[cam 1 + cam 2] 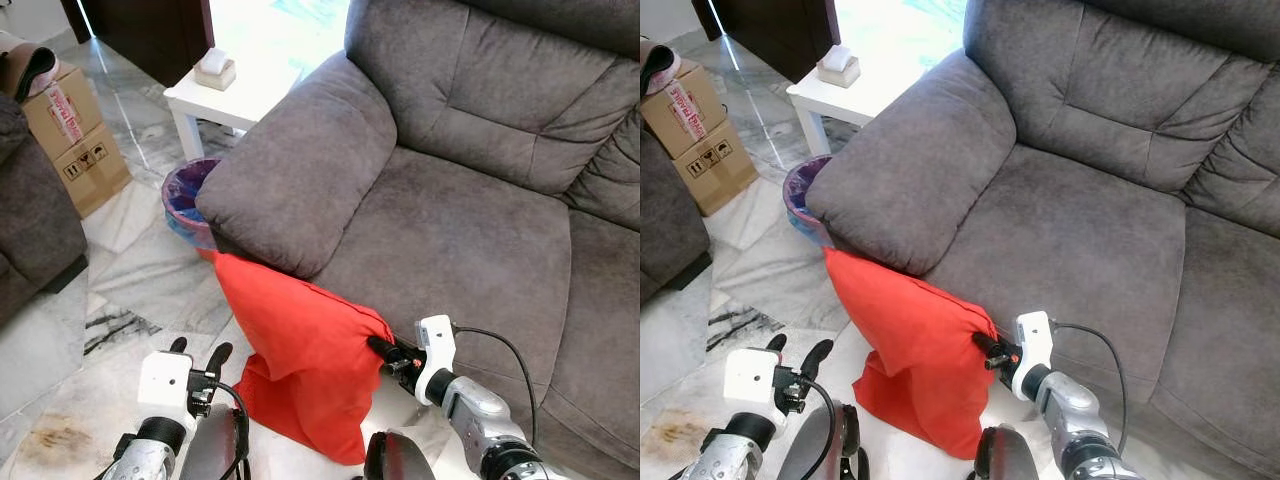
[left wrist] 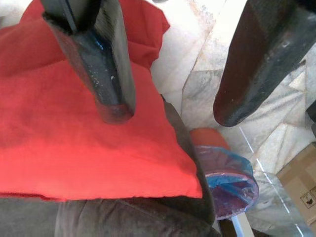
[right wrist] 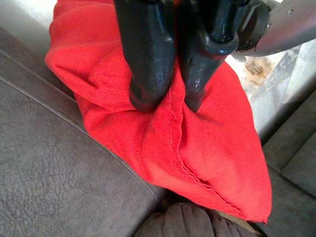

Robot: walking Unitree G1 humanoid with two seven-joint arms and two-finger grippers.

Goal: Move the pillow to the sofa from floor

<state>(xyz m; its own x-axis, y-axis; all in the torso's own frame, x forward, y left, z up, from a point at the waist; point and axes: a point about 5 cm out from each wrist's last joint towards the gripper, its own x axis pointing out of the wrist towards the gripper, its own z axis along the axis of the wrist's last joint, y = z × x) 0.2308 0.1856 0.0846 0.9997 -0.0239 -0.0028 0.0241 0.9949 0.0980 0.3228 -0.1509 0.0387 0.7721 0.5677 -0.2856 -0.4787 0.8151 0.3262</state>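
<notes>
Right pincer (image 3: 165, 101): clamped on a seam fold at the pillow's right upper corner, both fingers pressed into red cloth, just at the near edge of the seat.
Left pincer (image 1: 198, 356): fingers spread apart, gripping nothing, hovering low and near, just left of the pillow's lower half.
Pillow (image 1: 300, 365): red, hanging tilted against the sofa front; far-left corner free in front of the armrest, bottom sagging towards the floor, whether touching it cannot be told.
Long axis: running from the far-left corner in front of the armrest down to the near-right bottom, steep rather than flat.
Sofa (image 1: 450, 230): grey seat cushion lying up and far-right of the held corner, wide and bare.
Armrest (image 1: 300, 170): bulging behind the pillow's far-left corner, likely to drag on the cloth during a lift.
Nearer arm: right, already holding; left close enough to pinch the lower left edge.
Key relation: seat lies beyond and above the grip, so probably lift up, then carry far-right.
Bin (image 1: 190, 195): blue-lined, on the floor left of the armrest, clear of that path.
Risk: single-corner hold, heavy sag, possible slip.
</notes>
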